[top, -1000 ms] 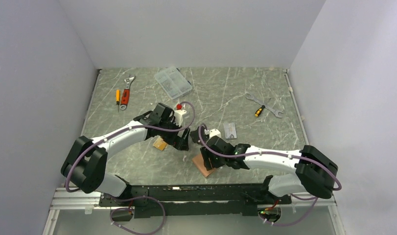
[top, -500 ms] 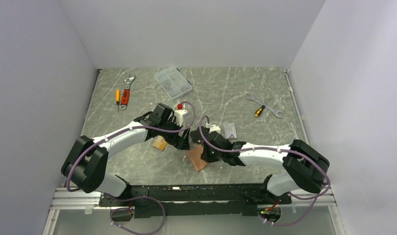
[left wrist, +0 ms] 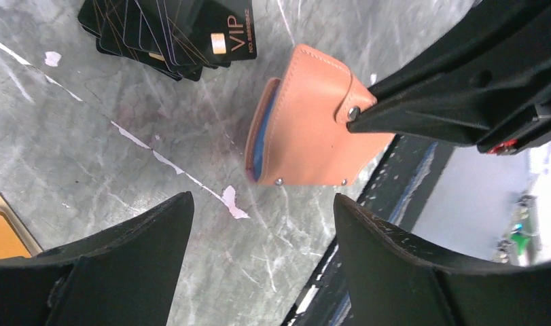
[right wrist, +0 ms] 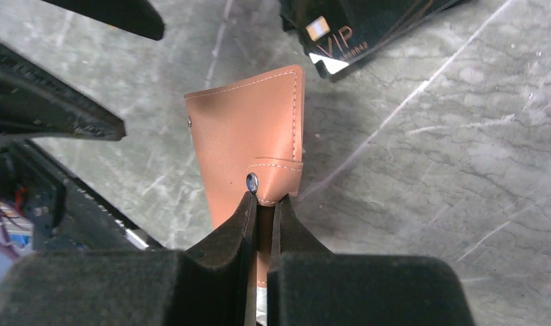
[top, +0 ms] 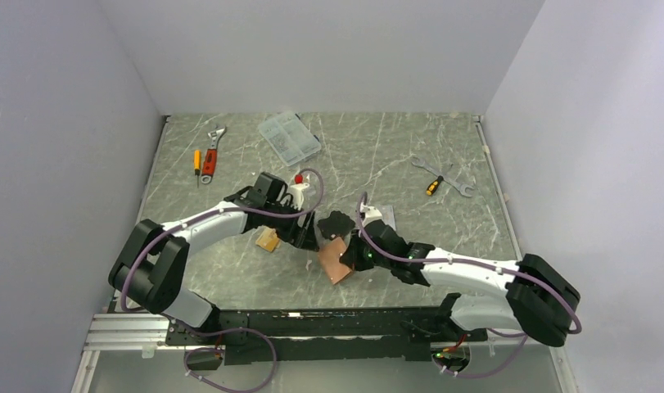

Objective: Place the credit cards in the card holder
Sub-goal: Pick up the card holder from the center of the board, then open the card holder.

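The salmon-pink card holder [top: 335,264] [left wrist: 306,122] [right wrist: 249,142] is held tilted over the table's near middle, a strip of its blue inside showing at one edge. My right gripper [top: 350,252] [right wrist: 262,204] is shut on its snap tab. My left gripper [top: 305,239] [left wrist: 260,207] hovers open just left of it, with nothing between its fingers. An orange-gold credit card [top: 268,240] [left wrist: 1,234] lies on the table left of the left gripper. A silver-grey credit card [top: 388,219] lies behind the right wrist, partly hidden.
A fan of black cards printed VIP [top: 335,223] [left wrist: 170,27] [right wrist: 354,27] lies just behind the holder. A clear compartment box [top: 289,137], screwdrivers and wrenches [top: 207,160] [top: 443,178] sit further back. The table's front rail [top: 328,315] runs close below the holder.
My right gripper closed on the holder's snap tab and drew the holder up and leftward toward the left gripper. The left gripper's fingers narrowed slightly but stay open.
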Action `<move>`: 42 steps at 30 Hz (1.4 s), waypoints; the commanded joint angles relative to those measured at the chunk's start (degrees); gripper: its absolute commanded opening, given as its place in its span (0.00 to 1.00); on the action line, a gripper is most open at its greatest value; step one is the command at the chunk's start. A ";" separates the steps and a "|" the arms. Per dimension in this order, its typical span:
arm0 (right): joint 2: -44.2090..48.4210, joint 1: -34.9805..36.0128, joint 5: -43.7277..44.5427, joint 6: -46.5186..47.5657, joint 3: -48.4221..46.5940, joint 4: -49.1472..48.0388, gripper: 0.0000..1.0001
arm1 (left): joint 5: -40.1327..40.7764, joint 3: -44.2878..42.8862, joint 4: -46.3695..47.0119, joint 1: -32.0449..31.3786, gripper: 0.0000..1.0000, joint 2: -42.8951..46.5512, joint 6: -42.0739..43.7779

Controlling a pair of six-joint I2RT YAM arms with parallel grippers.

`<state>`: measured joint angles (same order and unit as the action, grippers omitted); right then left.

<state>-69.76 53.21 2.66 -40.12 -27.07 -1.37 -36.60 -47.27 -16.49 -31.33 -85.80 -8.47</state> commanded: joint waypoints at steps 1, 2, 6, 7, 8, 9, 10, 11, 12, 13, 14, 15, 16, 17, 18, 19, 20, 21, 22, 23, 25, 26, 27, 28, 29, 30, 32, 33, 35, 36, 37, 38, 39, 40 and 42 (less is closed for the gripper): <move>5.62 -0.43 0.48 -0.19 -0.43 -1.74 0.00 | -8.79 -3.21 2.77 3.11 0.85 -0.01 -5.98; 6.93 -0.47 0.98 -0.30 -0.80 -1.28 0.00 | -9.77 -3.74 2.58 3.52 0.88 0.03 -6.70; 11.42 -0.73 5.46 -0.33 -3.55 2.40 0.00 | -13.74 -6.49 1.27 5.31 0.88 0.72 -9.70; 12.07 -0.86 6.97 -0.43 -4.42 3.66 0.00 | -15.00 -7.24 1.27 5.97 0.87 0.90 -10.67; 12.36 -1.17 8.17 -0.61 -5.49 4.43 0.00 | -15.60 -7.99 1.06 6.30 0.87 1.04 -11.43; 12.47 -1.52 9.00 -0.60 -6.33 4.54 0.00 | -16.02 -8.64 0.72 6.43 0.85 1.26 -11.75; 12.22 -1.87 9.78 -1.06 -7.30 4.41 0.00 | -16.21 -9.15 0.45 6.51 0.84 1.49 -11.89; 11.63 -2.33 10.29 -1.36 -8.13 3.57 0.00 | -16.51 -9.55 0.35 6.48 0.83 1.71 -12.03; 10.95 -2.67 11.04 -1.86 -9.00 3.17 0.00 | -16.58 -9.73 0.40 6.47 0.81 1.88 -12.42; 10.17 -3.24 11.32 -2.47 -9.94 2.53 0.00 | -16.51 -9.82 0.41 6.46 0.79 2.30 -12.73; 9.50 -3.57 11.41 -2.88 -10.66 1.77 0.00 | -16.46 -9.86 0.55 6.48 0.77 2.57 -12.79; 8.71 -3.95 11.46 -3.36 -11.54 1.65 0.00 | -16.01 -9.94 0.47 6.46 0.76 2.83 -12.61; 7.96 -4.21 11.25 -3.68 -12.37 0.10 0.00 | -15.42 -9.87 0.41 6.46 0.76 3.13 -12.42; 7.20 -4.48 11.04 -4.08 -13.38 -0.55 0.00 | -14.77 -9.88 0.41 6.54 0.75 3.35 -12.30; 6.52 -4.65 10.38 -4.04 -14.23 -1.37 0.00 | -14.47 -9.75 0.47 6.66 0.74 3.58 -12.43; 5.77 -4.68 10.06 -4.38 -15.25 -1.59 0.00 | -14.25 -9.62 0.72 6.71 0.74 3.74 -12.71; 5.01 -4.65 9.65 -4.58 -16.01 -1.84 0.00 | -14.24 -9.56 1.06 6.86 0.72 3.83 -13.10; 4.35 -4.69 9.29 -4.69 -16.65 -2.21 0.00 | -14.24 -9.45 1.55 7.01 0.69 3.97 -13.47; 3.80 -4.66 8.83 -4.89 -17.15 -2.46 0.00 | -14.34 -9.38 2.01 7.25 0.66 4.04 -13.76; 3.35 -4.76 8.31 -5.10 -17.51 -2.79 0.00 | -15.04 -9.22 3.11 7.56 0.60 4.06 -13.99; 2.69 -4.78 7.13 -5.59 -17.77 -3.99 0.00 | -15.34 -8.75 4.34 8.19 0.55 4.22 -14.74; 2.20 -4.77 6.61 -5.87 -17.88 -4.48 0.00 | -15.30 -8.60 4.72 8.48 0.55 4.36 -14.69; 1.94 -4.72 6.05 -6.24 -17.86 -4.75 0.00 | -15.04 -8.38 4.99 8.74 0.55 4.47 -14.63; 1.61 -4.75 5.46 -6.61 -17.73 -5.31 0.00 | -15.04 -8.12 5.63 9.03 0.55 4.50 -14.75; 1.40 -4.86 4.91 -7.02 -17.49 -5.95 0.00 | -15.15 -7.87 6.16 9.32 0.55 4.52 -15.04; 1.22 -4.81 4.50 -7.34 -17.27 -6.62 0.00 | -15.17 -7.64 6.75 9.54 0.55 4.62 -15.56; 0.73 -4.82 3.80 -7.80 -17.26 -7.33 0.00 | -15.17 -7.57 7.35 9.69 0.55 4.79 -15.92; 0.47 -4.82 3.70 -7.95 -17.48 -7.34 0.00 | -15.29 -7.55 7.60 9.78 0.55 4.84 -16.23; 0.05 -4.81 3.25 -8.20 -17.58 -8.08 0.00 | -15.53 -7.71 8.23 9.80 0.53 4.97 -17.04; -0.26 -4.76 2.95 -8.23 -17.58 -8.77 0.00 | -15.56 -7.75 8.64 9.86 0.52 5.02 -17.44; -0.55 -4.78 2.58 -8.22 -17.77 -9.18 0.00 | -15.65 -7.75 9.10 9.81 0.51 5.02 -17.91; -0.97 -4.80 2.31 -8.03 -18.16 -9.19 0.00 | -15.77 -7.70 9.50 9.84 0.48 5.03 -18.24; -1.36 -4.80 2.01 -7.84 -18.60 -9.18 0.00 | -15.85 -7.66 9.71 9.88 0.46 5.03 -18.51; -1.62 -4.74 1.51 -7.68 -18.80 -9.42 0.00 | -16.00 -7.65 10.08 9.89 0.41 5.07 -18.71; -2.10 -4.75 0.95 -7.34 -18.96 -9.53 0.00 | -16.12 -7.74 10.43 10.04 0.25 5.11 -18.89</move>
<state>-70.94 48.31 6.59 -47.13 -42.68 -5.56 -50.06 -54.94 -9.87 -20.99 -82.96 -25.65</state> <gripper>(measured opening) 0.057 0.363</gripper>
